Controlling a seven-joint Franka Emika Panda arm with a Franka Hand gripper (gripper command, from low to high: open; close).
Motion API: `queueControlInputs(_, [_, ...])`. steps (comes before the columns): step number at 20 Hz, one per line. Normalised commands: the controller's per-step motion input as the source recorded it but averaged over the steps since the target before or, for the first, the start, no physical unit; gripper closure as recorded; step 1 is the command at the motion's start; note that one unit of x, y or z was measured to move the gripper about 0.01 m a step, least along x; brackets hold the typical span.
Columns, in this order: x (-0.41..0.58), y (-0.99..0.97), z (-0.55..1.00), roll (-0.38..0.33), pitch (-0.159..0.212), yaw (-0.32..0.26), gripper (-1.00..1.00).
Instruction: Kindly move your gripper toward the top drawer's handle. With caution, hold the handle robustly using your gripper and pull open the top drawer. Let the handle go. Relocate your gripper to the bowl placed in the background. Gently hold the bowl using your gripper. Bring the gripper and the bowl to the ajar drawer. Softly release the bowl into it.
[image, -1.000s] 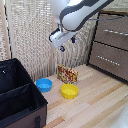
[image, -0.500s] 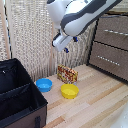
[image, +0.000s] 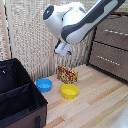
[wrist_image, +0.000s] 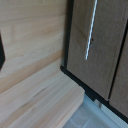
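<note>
Exterior view: using the dark-framed dresser as landmark, nearest the camera and farthest from the dresser sits the black fabric box, on the light wooden table top. Beyond it, between box and dresser, lie the round yellow plastic bowl and the small bright blue plastic bowl, well apart from the dresser, with a patterned red-and-yellow packet standing just behind them. The white boxy gripper hangs above the packet; its jaws are spread. The grey-brown top drawer sits flush with its slim silver bar handle; the wrist view shows a handle too.
</note>
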Motion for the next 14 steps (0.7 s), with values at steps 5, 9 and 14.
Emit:
queueControlInputs(5, [0.044,-0.14,0.4,-0.273,0.0,0.017,-1.0])
queueControlInputs(9, [0.078,-0.14,0.4,-0.271,0.0,0.012,-1.0])
queueControlInputs(14, [-0.078,-0.36,0.2,-0.275,-0.068,0.092,-1.0])
